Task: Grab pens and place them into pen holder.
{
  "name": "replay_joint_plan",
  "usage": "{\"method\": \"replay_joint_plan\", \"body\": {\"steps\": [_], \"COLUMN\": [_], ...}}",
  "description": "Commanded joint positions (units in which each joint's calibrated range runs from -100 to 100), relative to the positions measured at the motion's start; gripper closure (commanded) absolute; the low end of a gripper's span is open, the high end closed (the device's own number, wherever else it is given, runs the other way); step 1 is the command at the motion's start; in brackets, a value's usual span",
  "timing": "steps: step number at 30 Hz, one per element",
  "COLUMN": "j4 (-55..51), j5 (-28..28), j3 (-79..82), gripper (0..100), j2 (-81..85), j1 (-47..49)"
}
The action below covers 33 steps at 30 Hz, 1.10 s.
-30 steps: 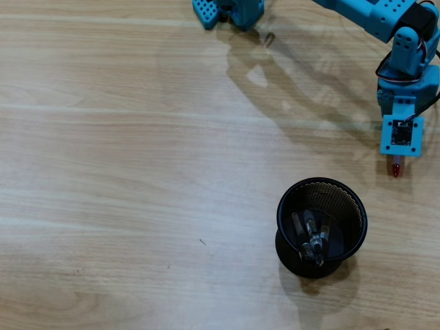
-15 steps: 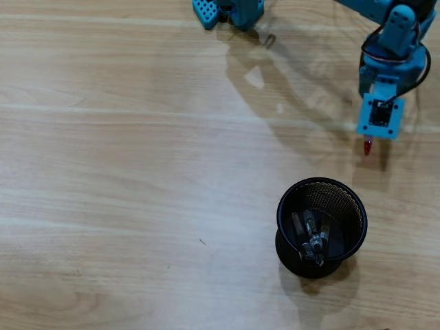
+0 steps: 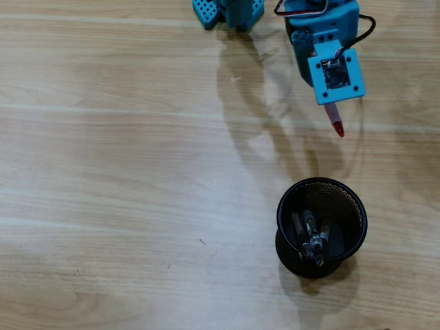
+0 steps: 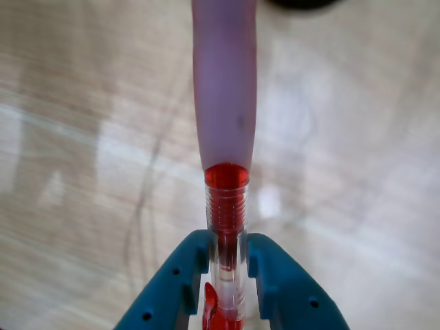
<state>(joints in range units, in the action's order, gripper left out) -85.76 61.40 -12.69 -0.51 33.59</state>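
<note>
In the overhead view, the arm's blue wrist block sits at about one o'clock in the picture, with the gripper [image 3: 335, 117] hidden beneath it and only a short stretch of the red pen [image 3: 337, 122] poking out toward six o'clock. The pen ends in a red tip just past the block. The black mesh pen holder [image 3: 322, 227] stands on the wooden surface [image 3: 137, 172] at roughly five o'clock, well apart from the pen tip and slightly toward seven o'clock from it. Several dark pens [image 3: 311, 240] already lean inside the holder, heaped toward its six o'clock side, which leaves the upper half of its mouth freer. The arm appears tucked close to its base at twelve o'clock, wrist pointing down the picture toward the holder; I judge the pen is held lengthwise along the reach so it can be tipped in end first.

In the wrist view, the gripper [image 4: 227, 275] enters from six o'clock, its two blue fingers [image 4: 182, 275] closed narrowly on the clear barrel of the red pen [image 4: 225, 124], one on each side. The pen runs straight toward twelve o'clock, its pale sleeve blurred by nearness. A dark sliver of the pen holder [image 4: 302, 3] shows at the top edge, around one o'clock. The grip sits low on the barrel, so most of the pen's length overhangs forward.
</note>
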Motion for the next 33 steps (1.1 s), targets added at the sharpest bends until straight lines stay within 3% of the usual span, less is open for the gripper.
{"method": "replay_joint_plan", "body": {"steps": [1, 7, 14, 20, 23, 33], "j4": [10.5, 24.6, 52.5, 84.5, 95.5, 115.7], "j5": [-12.6, -19.9, -19.9, -12.5, -11.4, -7.3], "j3": [3.9, 5.4, 12.7, 30.8, 36.3, 37.8], "gripper": [98, 98, 98, 98, 98, 98], "j2": [11.3, 15.6, 15.9, 15.5, 14.1, -0.6], "j1": [-6.7, -10.3, -10.8, -10.1, -10.4, -12.8]}}
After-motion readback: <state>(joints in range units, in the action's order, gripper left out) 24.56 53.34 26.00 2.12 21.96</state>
